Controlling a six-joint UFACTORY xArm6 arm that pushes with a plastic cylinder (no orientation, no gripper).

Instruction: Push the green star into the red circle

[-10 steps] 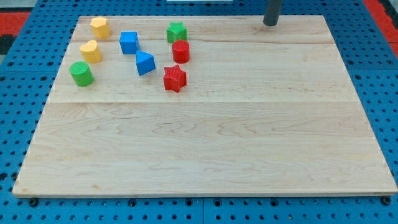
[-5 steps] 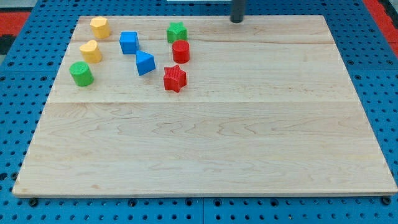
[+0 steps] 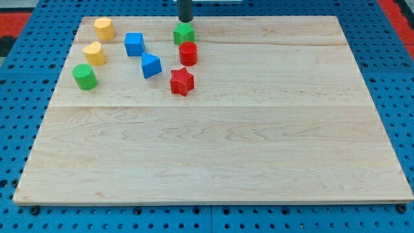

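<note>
— Where is the small green star-shaped block (image 3: 184,33)?

— Near the top edge of the pale wooden table (image 3: 259,142), just above the red cylindrical circle block (image 3: 188,53), nearly touching it. It's squat with no clear long axis; which way its points face is hard to tell.

— And the dark rod?

— My tip (image 3: 185,21) sits right at the star's upper edge. There's no hand to open or close.

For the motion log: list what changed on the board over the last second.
Only my tip moved: it slid from the view's top right leftward along the top edge, now just above the green star. The star, the red circle and the other blocks stayed put.
</note>
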